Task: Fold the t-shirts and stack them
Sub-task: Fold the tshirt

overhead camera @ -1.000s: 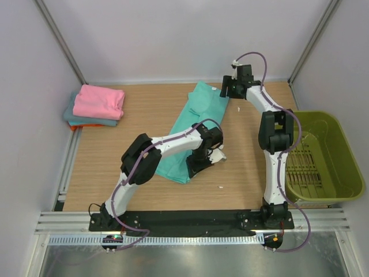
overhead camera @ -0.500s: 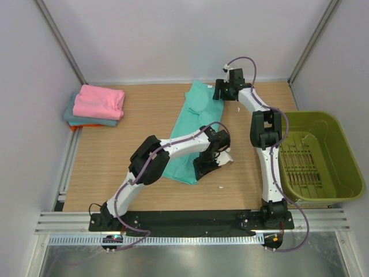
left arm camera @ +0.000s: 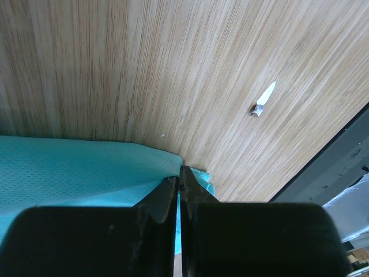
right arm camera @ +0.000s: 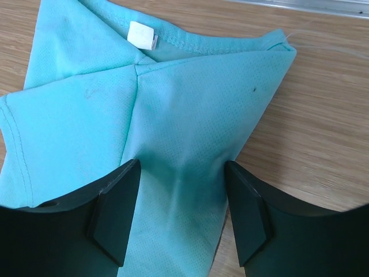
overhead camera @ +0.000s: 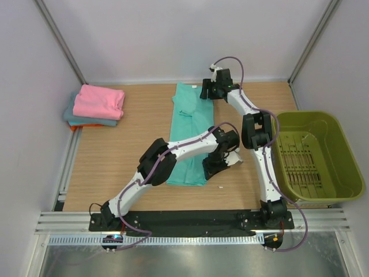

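A teal-green t-shirt (overhead camera: 187, 138) lies as a long narrow strip on the wooden table, collar end at the back. My left gripper (overhead camera: 209, 171) is shut on its near right hem corner; in the left wrist view the gripper (left arm camera: 180, 173) pinches a thin edge of the cloth (left arm camera: 69, 167). My right gripper (overhead camera: 204, 92) is at the collar end. In the right wrist view it (right arm camera: 181, 167) stands open, fingers straddling the shirt (right arm camera: 173, 115) near its white label (right arm camera: 142, 34). A folded pink t-shirt (overhead camera: 99, 101) tops a stack with teal (overhead camera: 72, 115) and orange (overhead camera: 74, 127) ones at back left.
An olive-green plastic basket (overhead camera: 346, 167) stands at the right table edge. A small white scrap (overhead camera: 221, 186) lies on the wood near my left gripper, seen as a scrap (left arm camera: 262, 104) in the left wrist view. Walls close the back and sides.
My right gripper has moved left along the back and the shirt's collar end swung left with it. The left gripper carried the hem corner rightward. The shirt lies straighter.
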Robot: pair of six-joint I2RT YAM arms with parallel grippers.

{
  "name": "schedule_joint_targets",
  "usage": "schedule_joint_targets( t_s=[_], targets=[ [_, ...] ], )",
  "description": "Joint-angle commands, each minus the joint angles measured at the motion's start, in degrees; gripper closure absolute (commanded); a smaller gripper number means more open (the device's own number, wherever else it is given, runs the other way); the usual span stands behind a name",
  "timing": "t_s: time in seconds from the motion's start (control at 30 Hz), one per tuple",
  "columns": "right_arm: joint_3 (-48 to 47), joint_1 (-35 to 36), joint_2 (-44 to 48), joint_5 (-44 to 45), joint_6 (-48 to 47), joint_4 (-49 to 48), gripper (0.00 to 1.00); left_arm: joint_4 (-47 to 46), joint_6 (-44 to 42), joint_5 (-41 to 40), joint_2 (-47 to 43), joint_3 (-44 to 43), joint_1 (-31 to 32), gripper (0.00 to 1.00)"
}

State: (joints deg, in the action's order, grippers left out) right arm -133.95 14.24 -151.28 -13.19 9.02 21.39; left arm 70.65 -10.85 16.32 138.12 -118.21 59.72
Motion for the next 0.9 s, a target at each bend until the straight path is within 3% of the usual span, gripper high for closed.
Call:
schedule_joint_targets(
  t_s=[0.0,0.13,0.17,0.23,0.27,0.37,0.47,0.57,0.67,0.8,0.87],
  targets=[
    [-1.75,1.4,-1.56,-1.84,1.27,0.67,0.34,-0.6,-0.05,0.56,1.53,-2.99,0.66,1.0],
    [-1.67,1.32,-0.69,-1.14,0.92,0.41,0.34,0.1,0.04,0.3,0.92,-3.16,0.66,0.94],
    [-1.58,1.06,-0.16,-0.79,0.22,0.32,0.33,0.27,0.04,0.3,0.22,-3.34,0.66,0.81],
    [-1.14,0.62,1.77,0.26,0.3,-0.2,0.32,-0.42,-0.31,0.21,-3.45,-2.64,0.83,0.68],
    [-0.79,0.35,2.74,0.36,0.39,-0.38,0.32,-1.3,-0.48,-0.23,-4.96,-2.2,1.09,0.51],
    [0.79,-0.61,7.9,1.67,0.21,-0.29,0.29,-4.54,0.56,-1.2,-13.12,0.52,1.27,0.23],
    [4.21,-1.67,15.28,3.43,1.0,0.41,0.28,-5.17,3.02,-3.21,-19.35,-0.44,1.18,0.08],
    [9.83,-2.81,23.62,3.87,3.55,1.55,0.27,-5.09,4.52,-6.03,-25.51,-0.53,0.4,0.0],
    [21.41,-3.78,31.46,1.95,9.51,1.82,0.27,-6.22,7.15,-10.07,-29.92,2.61,-1.7,0.0],
    [45.01,-4.31,47.43,-6.65,19.35,0.77,0.3,-11.41,16.9,-15.78,-38.96,13.08,-8.12,0.0],
    [58.1,-4.22,52.29,-13.06,26.73,-0.99,0.32,-12.38,21.02,-13.61,-40.47,18.6,-12.95,0.03]
  ],
)
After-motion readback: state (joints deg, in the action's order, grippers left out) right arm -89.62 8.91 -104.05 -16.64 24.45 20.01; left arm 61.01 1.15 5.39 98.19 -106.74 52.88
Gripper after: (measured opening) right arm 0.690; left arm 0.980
